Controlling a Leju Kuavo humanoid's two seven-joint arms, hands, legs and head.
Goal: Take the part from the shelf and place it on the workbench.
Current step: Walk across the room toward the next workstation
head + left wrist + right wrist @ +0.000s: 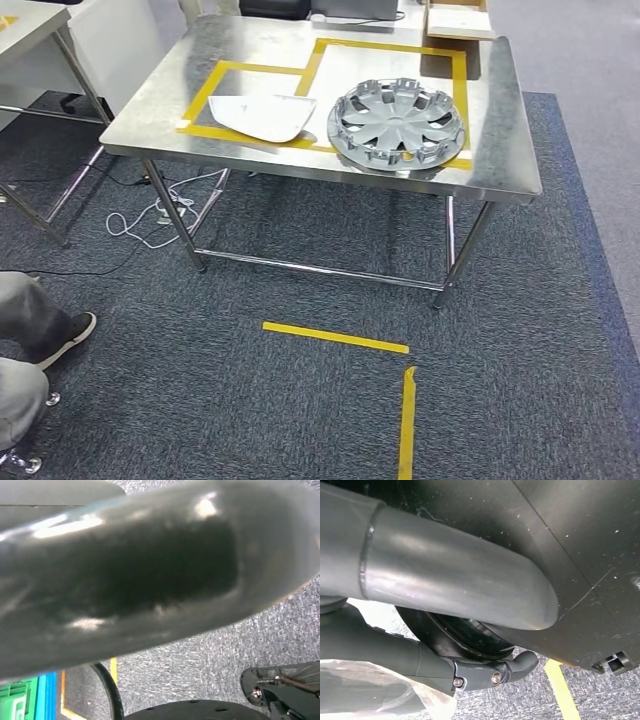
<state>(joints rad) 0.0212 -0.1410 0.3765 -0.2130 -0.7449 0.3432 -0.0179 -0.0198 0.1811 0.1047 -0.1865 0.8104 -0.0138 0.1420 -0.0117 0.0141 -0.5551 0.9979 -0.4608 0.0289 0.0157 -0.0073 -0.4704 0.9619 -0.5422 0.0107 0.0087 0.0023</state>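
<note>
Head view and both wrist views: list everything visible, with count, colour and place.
Stainless steel workbench: one, silver, ahead on dark carpet.
Yellow tape outline: one, on the bench top.
Spoked plastic hubcap: one, silver-grey, bench's right half.
Flat white panel: one, beside the hubcap.
Yellow floor tape strips: two, carpet before the bench.
White cable: one, floor under the bench.
Person's leg and dark shoe: left edge.
Right hand: thick grey thumb above dark fingers.

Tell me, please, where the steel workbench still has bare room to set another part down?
The workbench is bare along its right strip, outside the yellow tape outline, and in the back left corner. The taped bay behind the wheel cover is partly free. The front middle is crowded: the white panel and wheel cover lie side by side.
</note>
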